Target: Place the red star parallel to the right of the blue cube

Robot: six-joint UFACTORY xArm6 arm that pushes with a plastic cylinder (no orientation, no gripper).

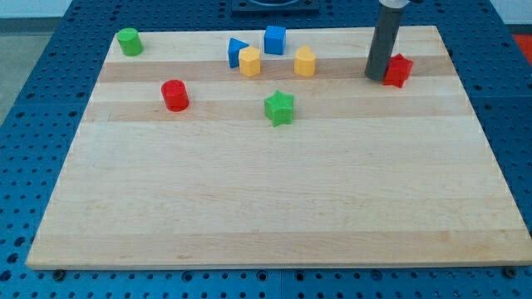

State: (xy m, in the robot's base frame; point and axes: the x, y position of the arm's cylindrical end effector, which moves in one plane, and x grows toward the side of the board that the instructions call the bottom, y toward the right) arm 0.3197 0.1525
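The red star (400, 71) lies near the view's top right on the wooden board (274, 199). My tip (376, 78) stands right against the star's left side, touching or nearly touching it. The blue cube (275, 39) sits at the view's top centre, well to the left of the star and a little higher in the view.
A blue triangular block (237, 51) and a yellow hexagonal block and a yellow heart-shaped block lie just below the blue cube. A green star (279, 108) lies at centre, a red cylinder (174, 95) at left, a green cylinder (128, 41) at top left.
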